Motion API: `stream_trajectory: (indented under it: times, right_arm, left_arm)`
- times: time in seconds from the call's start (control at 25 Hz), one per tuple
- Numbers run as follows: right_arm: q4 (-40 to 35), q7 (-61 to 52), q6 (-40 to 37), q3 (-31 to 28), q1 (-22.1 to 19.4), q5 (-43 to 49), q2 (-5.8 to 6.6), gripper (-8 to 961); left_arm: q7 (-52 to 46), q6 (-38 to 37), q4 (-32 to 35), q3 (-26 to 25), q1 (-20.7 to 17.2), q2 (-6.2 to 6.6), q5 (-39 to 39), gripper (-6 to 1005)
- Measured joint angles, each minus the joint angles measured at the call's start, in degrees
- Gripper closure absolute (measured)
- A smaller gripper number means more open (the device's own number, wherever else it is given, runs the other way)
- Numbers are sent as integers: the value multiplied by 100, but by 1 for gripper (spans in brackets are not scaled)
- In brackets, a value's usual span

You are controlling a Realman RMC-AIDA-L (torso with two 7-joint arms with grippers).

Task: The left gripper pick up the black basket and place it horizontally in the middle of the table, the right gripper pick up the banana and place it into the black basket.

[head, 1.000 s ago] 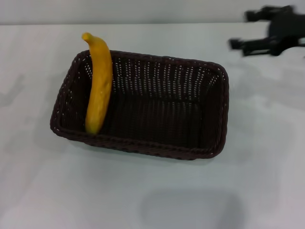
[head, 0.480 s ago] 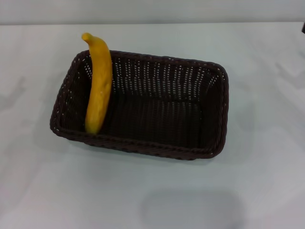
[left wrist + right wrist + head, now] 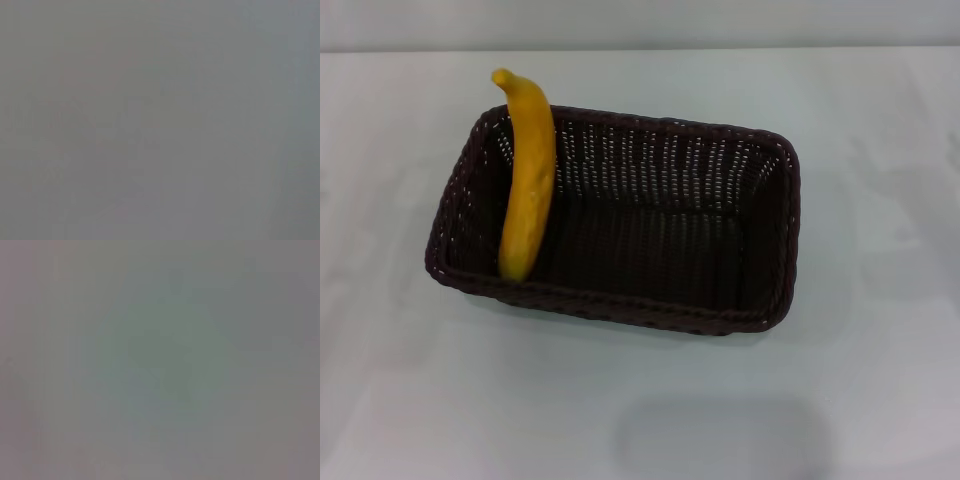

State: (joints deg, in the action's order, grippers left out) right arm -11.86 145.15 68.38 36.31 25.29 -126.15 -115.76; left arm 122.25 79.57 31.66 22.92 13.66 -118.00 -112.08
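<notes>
1. The black basket (image 3: 620,220) sits lengthwise mid-table (image 3: 640,400).
2. The banana (image 3: 525,175) lies inside at its left end, its tip leaning over the far rim.
3. Neither gripper is visible, so their grip cannot be told.

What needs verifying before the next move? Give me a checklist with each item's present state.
1. Dark woven wicker basket lying lengthwise across mid-table: ok.
2. Curved yellow banana in the basket: ok, at its left end.
3. Banana lying flat: not ok; it leans on the far wall, its tip sticking up past the rim.
4. Both grippers away from the basket: ok in the head view; neither shows.
5. Gripper fingers open: cannot tell; both wrist views show nothing.
6. Plain white table around the basket: ok.
</notes>
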Motion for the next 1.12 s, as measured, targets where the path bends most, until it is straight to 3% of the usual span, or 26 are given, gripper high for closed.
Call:
stream_trajectory:
  times: [0.36,0.52,0.64,0.8,0.96,1.12]
  right_arm:
    - [273,399,-12,-267,-39,-50,33,171]
    - [229,557,-129,-428,-66,-94,42,194]
    - [206,735,-206,-658,-73,-97,66,334]
    - [158,1026,-330,-1065,-98,-100,75,506]
    - [-16,1191,-338,-1114,-139,-102,82,665]
    - [-102,1610,-376,-1101,-93,-69,82,705]
  left_arm:
    - [798,1,-410,-9,-144,30,-574,105]
    - [1008,106,-656,-552,-210,-69,-733,105]
    - [1017,288,-1010,-846,-219,-90,-968,105]
    - [1048,356,-1179,-900,-241,-89,-1092,105]
    - [1050,452,-1380,-931,-289,-105,-1142,105]
    - [1253,481,-1742,-957,-259,-105,-1356,105]
